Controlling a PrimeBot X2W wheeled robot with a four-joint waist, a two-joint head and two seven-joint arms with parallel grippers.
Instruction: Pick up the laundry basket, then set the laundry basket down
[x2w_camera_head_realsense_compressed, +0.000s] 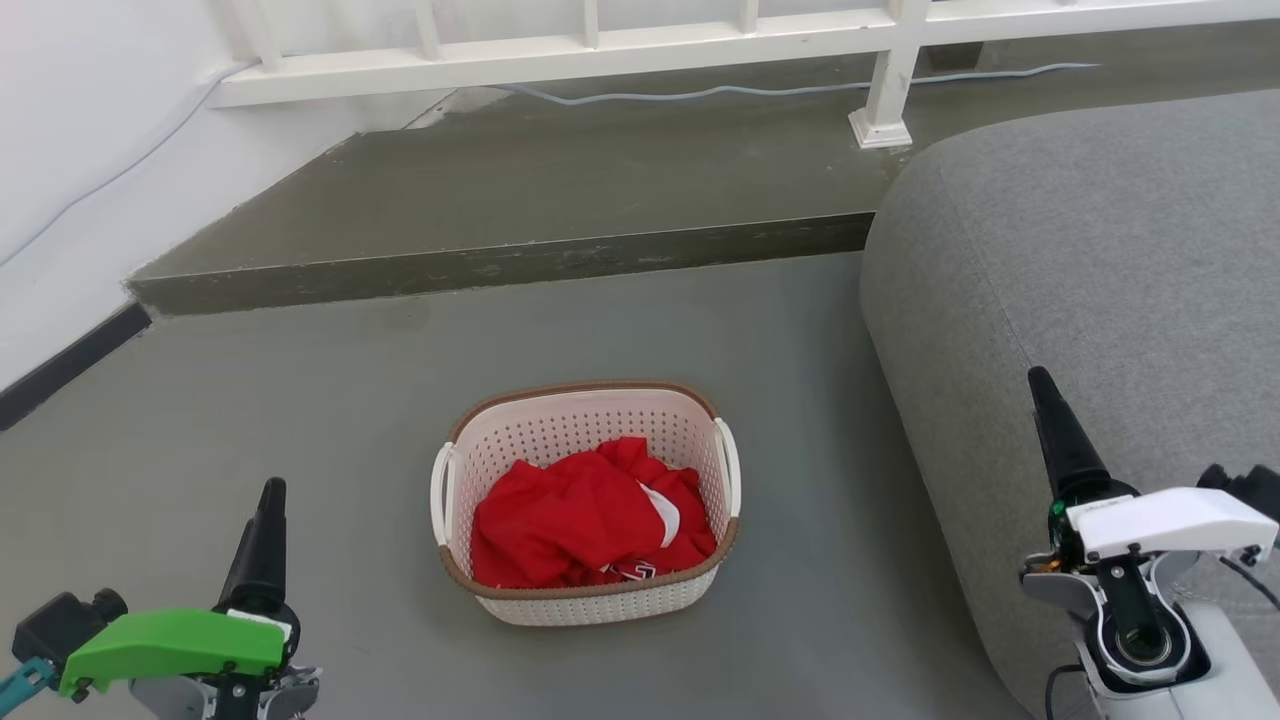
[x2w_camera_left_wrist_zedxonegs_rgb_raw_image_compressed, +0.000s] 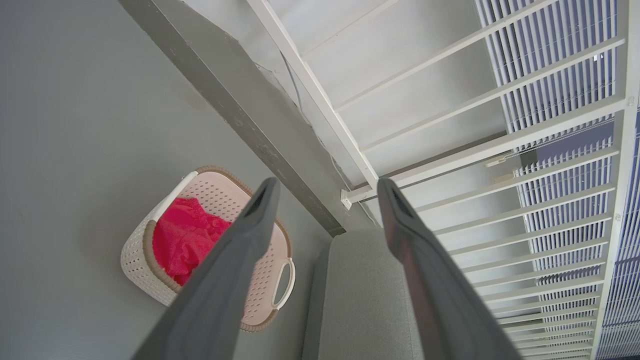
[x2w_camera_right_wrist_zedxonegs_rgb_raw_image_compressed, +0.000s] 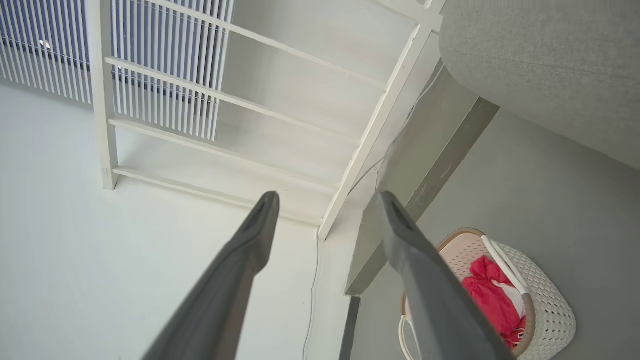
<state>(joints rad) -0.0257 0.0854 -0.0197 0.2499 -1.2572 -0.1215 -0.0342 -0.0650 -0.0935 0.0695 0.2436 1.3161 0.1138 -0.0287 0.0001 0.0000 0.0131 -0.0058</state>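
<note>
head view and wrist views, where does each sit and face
Head view: from the head, down at the laundry basket on the floor; left pincer, right pincer at lower corners.
Left wrist view: on that wrist, along the open left pincer toward the white railing.
Right wrist view: likewise, along the open right pincer.
All share the laundry basket.
</note>
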